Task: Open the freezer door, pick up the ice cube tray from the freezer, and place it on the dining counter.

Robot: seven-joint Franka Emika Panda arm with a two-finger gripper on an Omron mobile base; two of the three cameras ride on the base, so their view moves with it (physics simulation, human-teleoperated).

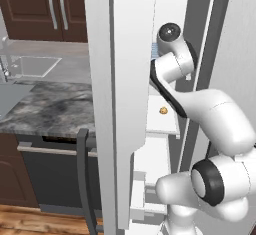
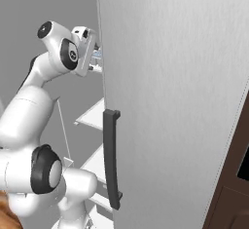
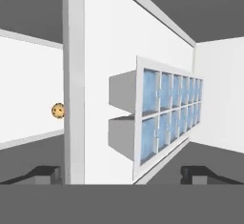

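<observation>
Inside the freezer [image 1: 167, 69], on an upper white shelf, the ice cube tray [image 3: 167, 116] lies just ahead of the gripper [image 3: 121, 173], its grid of pale blue cubes seen rolled on edge because the hand is turned sideways. The jaws stand released, wide apart and holding nothing, with one dark fingertip [image 3: 45, 173] to each side of the tray's near end. To grasp well, the hand should likely advance until the tips straddle the tray's narrow width, then clench on the rim rather than on the cubes. The freezer door [image 1: 127, 104] stands swung open beside the arm. A small round brown item [image 1: 163, 110] rests on a lower shelf. In the base views the tray is mostly hidden behind the wrist; whether the tips already touch it cannot be told.
</observation>
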